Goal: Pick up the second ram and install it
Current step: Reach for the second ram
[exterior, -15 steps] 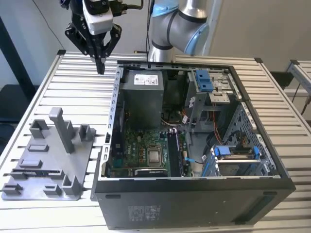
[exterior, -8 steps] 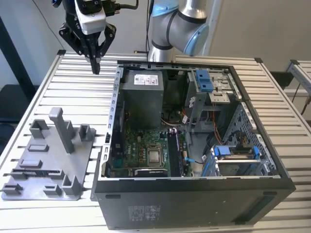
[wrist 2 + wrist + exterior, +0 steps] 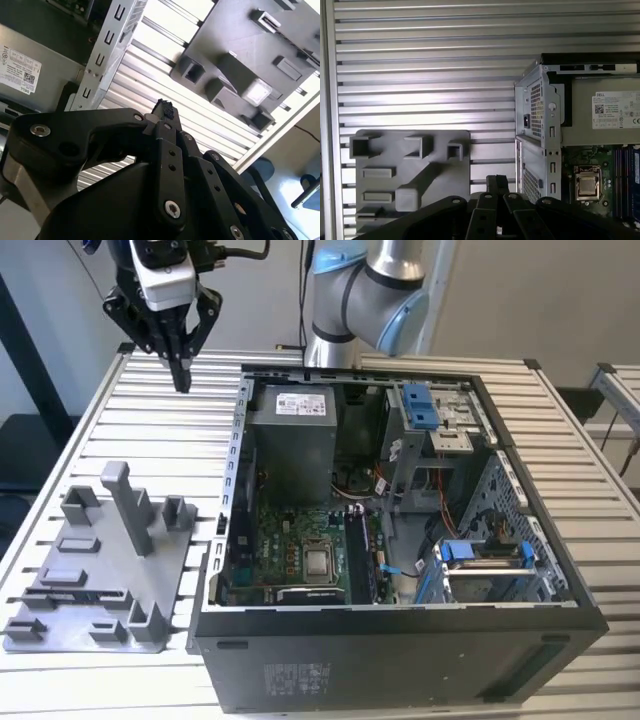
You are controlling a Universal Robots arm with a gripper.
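Observation:
My gripper (image 3: 182, 380) hangs above the slatted table at the exterior view's far left, behind the grey fixture plate (image 3: 95, 580) and beside the open computer case (image 3: 400, 645). Its black fingers are shut together and point down, with nothing between them in both wrist views (image 3: 165, 107) (image 3: 497, 182). The second ram stands in the slotted holders near the front of the fixture plate. The long memory slots (image 3: 362, 555) lie on the motherboard (image 3: 285, 540) just to the exterior view's right of the processor socket (image 3: 320, 562).
The fixture plate (image 3: 445, 170) carries raised blocks and a tall post (image 3: 128, 502). Inside the case are a grey power supply (image 3: 292, 430), blue drive brackets (image 3: 420, 405) and cables. The arm's base (image 3: 355, 300) stands behind the case.

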